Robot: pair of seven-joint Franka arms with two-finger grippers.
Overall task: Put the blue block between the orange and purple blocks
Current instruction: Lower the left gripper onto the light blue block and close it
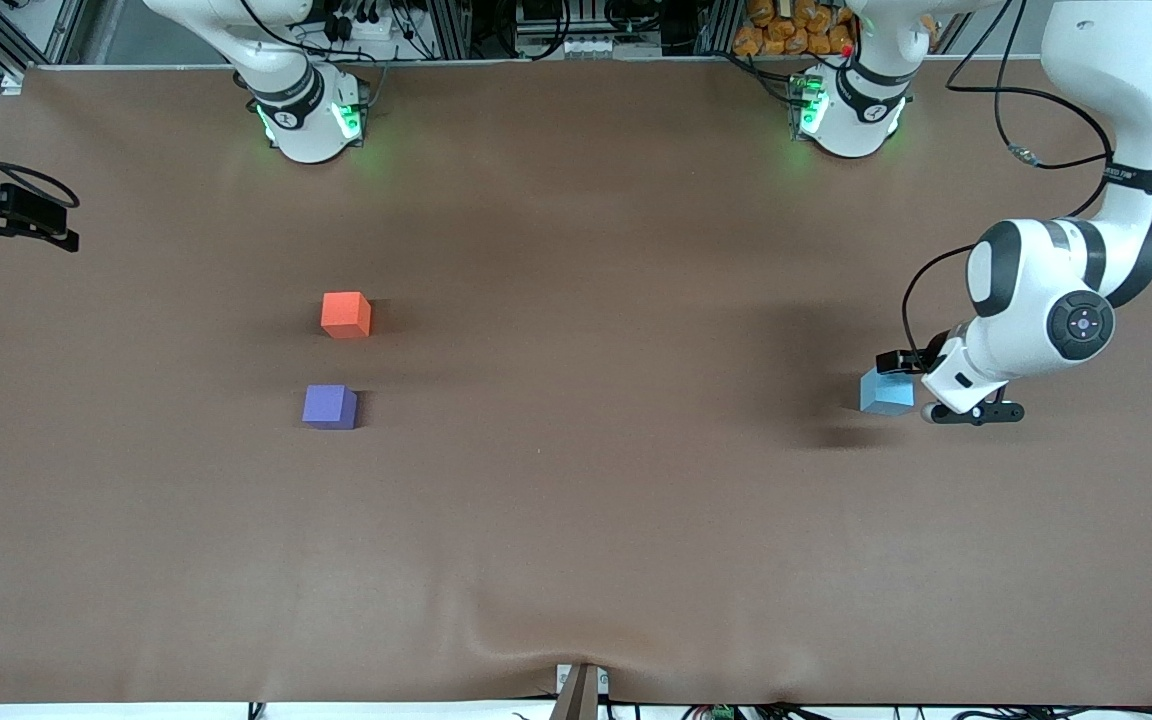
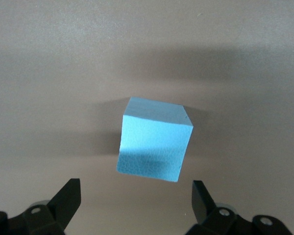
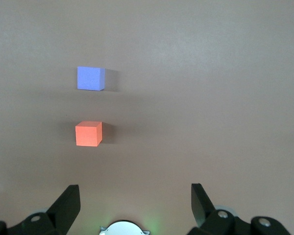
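- Left gripper [image 2: 134, 205] hangs low at the left arm's end of the table, jaws spread wide and empty; the blue block [image 2: 154, 139] sits on the cloth just ahead of the fingertips [image 2: 68, 193], untouched.
- Right gripper [image 3: 134, 205] waits at its end, jaws released.
- Orange block [image 1: 346, 315] and purple block [image 1: 329, 407] lie near each other, well apart from the blue one; purple is nearer the front camera.
- The brown table cloth [image 1: 576, 520] puckers at the front edge.
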